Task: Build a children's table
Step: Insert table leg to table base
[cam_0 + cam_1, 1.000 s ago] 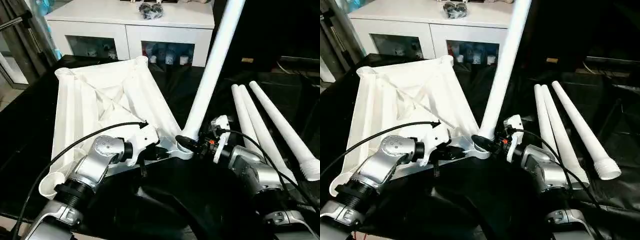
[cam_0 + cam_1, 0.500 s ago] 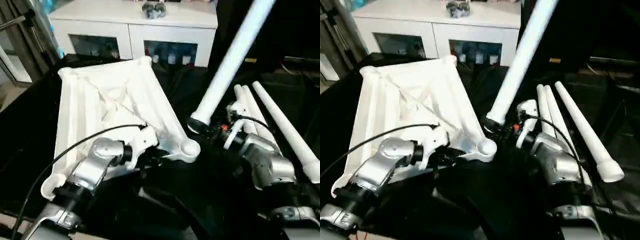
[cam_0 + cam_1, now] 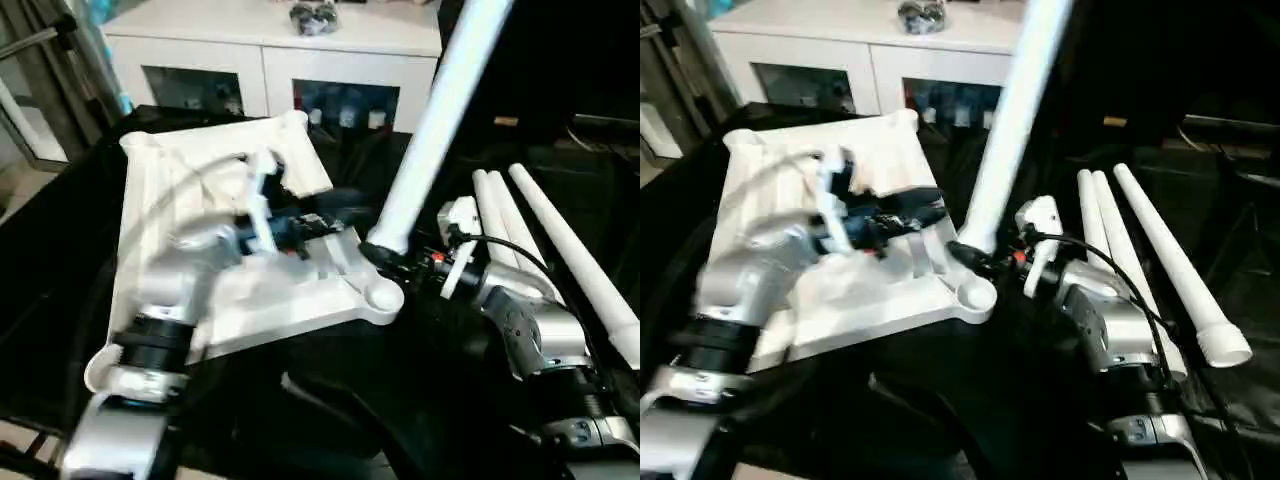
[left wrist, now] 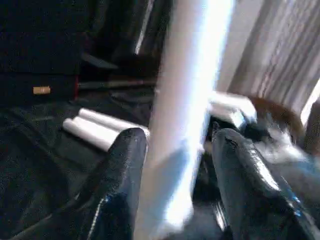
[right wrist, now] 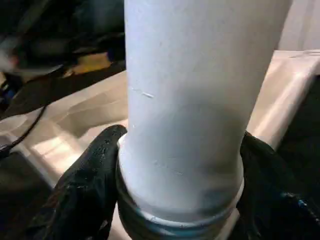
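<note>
I see the tabletop (image 3: 215, 290) lying underside up on the black cloth (image 3: 330, 420), ribs showing, in front of the white cabinet (image 3: 270, 50). Its nearest corner socket (image 3: 380, 297) is empty now; a second ago the foot of the raised leg stood in or right at it.

The raised leg (image 3: 435, 120) slants up and out of the top of the head view. Its lower end now hangs just above and beside that socket, apart from it. Three more legs (image 3: 545, 250) lie side by side on the cloth to the right, same place as before.

The left arm has changed most. A second ago it sat low at the near edge of the tabletop; now it is lifted over the ribs and reaching toward the raised leg. The left gripper (image 4: 175, 165) has its fingers (image 4: 122, 175) spread, their tips still short of the leg.

The right gripper (image 5: 175, 175) keeps its black fingers (image 5: 87, 185) clamped around the leg's lower end, as before.
</note>
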